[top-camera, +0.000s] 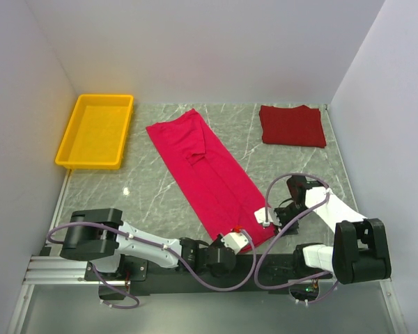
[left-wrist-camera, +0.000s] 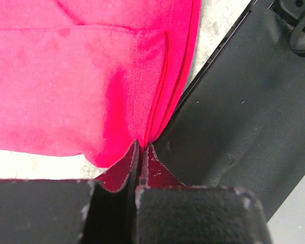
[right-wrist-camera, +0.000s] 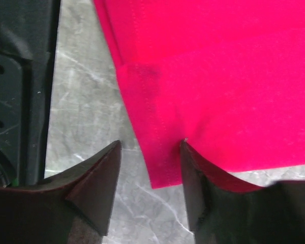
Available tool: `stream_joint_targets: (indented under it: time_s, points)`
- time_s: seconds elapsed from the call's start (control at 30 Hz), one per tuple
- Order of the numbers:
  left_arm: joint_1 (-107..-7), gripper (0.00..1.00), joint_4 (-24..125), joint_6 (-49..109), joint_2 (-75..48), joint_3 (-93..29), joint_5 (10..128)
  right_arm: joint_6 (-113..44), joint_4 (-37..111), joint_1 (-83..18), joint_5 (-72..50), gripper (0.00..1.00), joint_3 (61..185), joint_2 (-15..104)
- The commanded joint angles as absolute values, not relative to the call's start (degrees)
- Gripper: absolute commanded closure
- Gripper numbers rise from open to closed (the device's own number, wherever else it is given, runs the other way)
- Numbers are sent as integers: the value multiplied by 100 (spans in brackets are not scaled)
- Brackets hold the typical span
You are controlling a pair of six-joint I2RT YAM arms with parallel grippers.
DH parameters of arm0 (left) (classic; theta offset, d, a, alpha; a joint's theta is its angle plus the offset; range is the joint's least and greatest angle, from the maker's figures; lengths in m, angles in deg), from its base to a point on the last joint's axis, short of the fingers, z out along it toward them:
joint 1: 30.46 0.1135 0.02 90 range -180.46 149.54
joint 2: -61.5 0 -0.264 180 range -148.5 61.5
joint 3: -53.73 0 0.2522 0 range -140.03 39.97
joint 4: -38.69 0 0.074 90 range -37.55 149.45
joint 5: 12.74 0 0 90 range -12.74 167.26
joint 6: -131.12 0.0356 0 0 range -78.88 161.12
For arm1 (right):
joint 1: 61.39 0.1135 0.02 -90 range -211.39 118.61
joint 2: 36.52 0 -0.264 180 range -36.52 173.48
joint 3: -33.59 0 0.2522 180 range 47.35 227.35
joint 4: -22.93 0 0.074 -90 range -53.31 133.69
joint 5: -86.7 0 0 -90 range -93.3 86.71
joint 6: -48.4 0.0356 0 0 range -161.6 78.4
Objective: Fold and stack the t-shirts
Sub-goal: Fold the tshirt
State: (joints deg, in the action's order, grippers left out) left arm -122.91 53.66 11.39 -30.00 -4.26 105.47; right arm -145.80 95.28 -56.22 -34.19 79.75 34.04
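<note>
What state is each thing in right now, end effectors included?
pink shirt, folded into a long strip, lying flat, near corner pinched
maroon shirt, folded into a rectangle, far right, untouched
yellow tray, empty, far left
left end effector, shut on the pink shirt's near corner
right end effector, open, straddling the pink shirt's edge
</note>
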Motion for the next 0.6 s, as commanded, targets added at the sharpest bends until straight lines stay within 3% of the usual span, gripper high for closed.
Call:
stream_joint_targets:
  time_s: [0.0,0.13,0.43,0.57]
  points:
    - [-12275,99,5122,1010,-2771,-415,10468,-14294,9259,-5454,-3309,46,7987,3326]
    - [-12266,99,5008,948,-2736,-345,10424,-14127,9005,-5296,-3116,72,7856,3248]
    - [-12214,99,4779,764,-2516,-152,10398,-13828,8881,-5225,-3212,97,7811,3142]
    - [-12091,99,4709,728,-2209,15,10336,-13714,9538,-5225,-3458,100,8397,3186]
